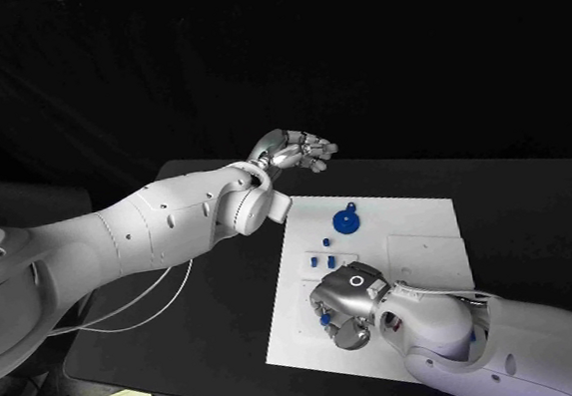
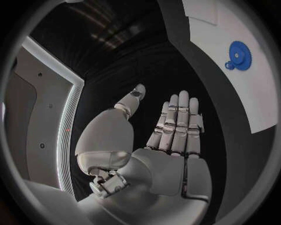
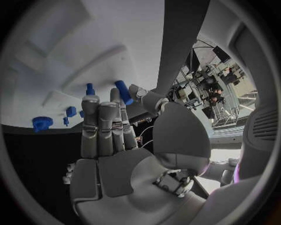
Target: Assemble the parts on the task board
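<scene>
hovering over board-edge parts (image 1: 337,323): right hand (image 1: 348,302)

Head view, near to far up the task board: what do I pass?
Right hand over the near parts → small blue parts → blue gear → board's far edge → left hand, beyond the board.

Glossy white rounded arm shells w/ thin white cable (image 1: 139,303) at left arm; silver metal segmented hands: left hand (image 1: 294,148), right hand (image 1: 348,302).
</scene>
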Robot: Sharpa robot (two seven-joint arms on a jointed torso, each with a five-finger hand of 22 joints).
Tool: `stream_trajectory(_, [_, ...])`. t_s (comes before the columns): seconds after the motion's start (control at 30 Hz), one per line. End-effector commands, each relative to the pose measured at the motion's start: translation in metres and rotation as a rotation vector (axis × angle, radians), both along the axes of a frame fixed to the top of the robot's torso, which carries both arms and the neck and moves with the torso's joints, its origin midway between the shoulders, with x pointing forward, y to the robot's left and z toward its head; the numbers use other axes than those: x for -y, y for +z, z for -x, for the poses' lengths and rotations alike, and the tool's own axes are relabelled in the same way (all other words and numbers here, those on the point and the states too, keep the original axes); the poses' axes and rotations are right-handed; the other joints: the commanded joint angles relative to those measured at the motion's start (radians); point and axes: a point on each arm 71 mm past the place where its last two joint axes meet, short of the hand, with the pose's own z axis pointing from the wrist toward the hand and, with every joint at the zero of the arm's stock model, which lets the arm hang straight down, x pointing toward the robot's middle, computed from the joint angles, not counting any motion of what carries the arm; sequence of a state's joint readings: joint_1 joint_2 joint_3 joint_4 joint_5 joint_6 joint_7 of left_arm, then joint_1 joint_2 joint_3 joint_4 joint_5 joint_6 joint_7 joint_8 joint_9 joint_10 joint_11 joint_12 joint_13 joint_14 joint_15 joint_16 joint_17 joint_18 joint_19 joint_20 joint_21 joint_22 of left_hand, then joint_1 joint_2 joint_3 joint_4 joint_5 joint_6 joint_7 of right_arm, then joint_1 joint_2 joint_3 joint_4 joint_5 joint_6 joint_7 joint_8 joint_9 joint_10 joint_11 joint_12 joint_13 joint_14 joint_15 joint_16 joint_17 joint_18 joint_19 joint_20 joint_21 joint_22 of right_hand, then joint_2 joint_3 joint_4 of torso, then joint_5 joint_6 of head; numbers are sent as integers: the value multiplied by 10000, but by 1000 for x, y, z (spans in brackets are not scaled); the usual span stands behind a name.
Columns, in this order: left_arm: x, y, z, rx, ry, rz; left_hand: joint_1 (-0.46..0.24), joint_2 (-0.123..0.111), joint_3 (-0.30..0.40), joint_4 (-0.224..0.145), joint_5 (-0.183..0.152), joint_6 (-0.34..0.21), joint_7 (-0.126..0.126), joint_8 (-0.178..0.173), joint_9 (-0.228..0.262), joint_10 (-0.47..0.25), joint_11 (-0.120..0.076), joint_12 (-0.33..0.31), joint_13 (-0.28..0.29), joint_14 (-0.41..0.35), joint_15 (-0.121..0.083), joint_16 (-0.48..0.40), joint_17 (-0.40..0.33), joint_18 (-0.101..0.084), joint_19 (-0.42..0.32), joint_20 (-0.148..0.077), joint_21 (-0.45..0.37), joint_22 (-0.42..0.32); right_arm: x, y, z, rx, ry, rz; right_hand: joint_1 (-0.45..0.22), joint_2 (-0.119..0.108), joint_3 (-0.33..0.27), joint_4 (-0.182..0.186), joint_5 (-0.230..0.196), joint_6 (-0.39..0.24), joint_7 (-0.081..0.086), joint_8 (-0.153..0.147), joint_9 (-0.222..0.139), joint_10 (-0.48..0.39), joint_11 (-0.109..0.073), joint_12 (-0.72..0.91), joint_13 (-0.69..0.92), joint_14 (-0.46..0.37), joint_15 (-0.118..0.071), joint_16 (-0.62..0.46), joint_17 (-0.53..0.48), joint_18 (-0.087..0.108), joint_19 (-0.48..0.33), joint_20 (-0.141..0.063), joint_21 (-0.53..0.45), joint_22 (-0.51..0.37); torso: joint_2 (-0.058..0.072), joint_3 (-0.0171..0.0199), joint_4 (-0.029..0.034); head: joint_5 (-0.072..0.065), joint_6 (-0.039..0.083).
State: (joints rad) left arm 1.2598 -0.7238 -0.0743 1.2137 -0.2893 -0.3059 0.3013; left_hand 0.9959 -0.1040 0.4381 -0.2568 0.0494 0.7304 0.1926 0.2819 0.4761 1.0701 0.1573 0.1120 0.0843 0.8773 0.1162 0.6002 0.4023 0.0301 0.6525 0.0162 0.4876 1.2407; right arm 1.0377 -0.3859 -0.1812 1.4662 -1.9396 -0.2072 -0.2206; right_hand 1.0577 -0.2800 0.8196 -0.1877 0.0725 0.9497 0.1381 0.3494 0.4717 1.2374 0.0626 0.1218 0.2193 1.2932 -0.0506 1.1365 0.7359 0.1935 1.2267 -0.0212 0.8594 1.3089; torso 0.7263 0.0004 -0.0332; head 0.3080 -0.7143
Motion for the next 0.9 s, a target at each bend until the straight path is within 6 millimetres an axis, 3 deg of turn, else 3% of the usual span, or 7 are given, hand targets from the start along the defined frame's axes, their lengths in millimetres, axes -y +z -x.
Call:
stream_trajectory(0.03, [2,1,0,14,-156,35,-88,11,4,75,29,-65,200,30,-17,-16,75,-55,-18,40,20,-38,11,102,32,17,-65,15,-2,1,1,-193,27,-275,-92,-95,-316,-71,177,-267,150,-158,-61,-305,150,-158,-70,4,146,-52,-10,683,-85,-45,12,132,7,6,-2,9,-6])
stream_trajectory(0.17, [3,1,0,13,-178,41,-107,-12,-5,88,29,-88,208,23,-22,-35,85,-72,-23,34,23,-50,21,101,30,20,-75,21,-4,3,1,-126,-63,-547,-129,-134,-693,-197,544,-675,324,-398,-176,-775,315,-404,-208,-94,306,-82,-17,683,-218,-58,-64,112,7,12,-2,-12,3])
stream_trajectory(0.43, [2,1,0,5,-157,38,-109,-11,-2,94,29,-95,210,22,-24,-39,86,-77,-24,35,23,-54,27,102,31,19,-80,24,1,5,-2,73,-367,-767,-8,-177,-692,-172,263,-1035,491,-596,-319,-1180,483,-525,-388,-304,470,-132,-43,683,-439,-23,-210,80,4,7,-10,-15,3])
stream_trajectory(0.73, [1,1,1,10,-126,29,-106,-12,2,97,29,-100,211,23,-25,-40,87,-80,-24,36,22,-58,34,103,32,19,-84,27,10,11,0,-32,-408,-1159,32,-198,-595,-123,94,-1032,493,-580,-338,-1183,484,-472,-428,-311,470,-99,-41,683,-435,-21,-216,84,6,9,2,-22,11])
stream_trajectory(0.9, [-1,1,1,10,-100,21,-104,-13,4,99,29,-101,212,24,-25,-40,87,-82,-24,37,22,-60,37,104,33,18,-86,29,22,25,-2,-538,-582,-1976,-135,-203,-764,-143,118,-982,474,-535,-337,-1118,459,-411,-443,-283,448,-62,-40,683,-391,-24,-188,98,0,5,-4,-31,14])
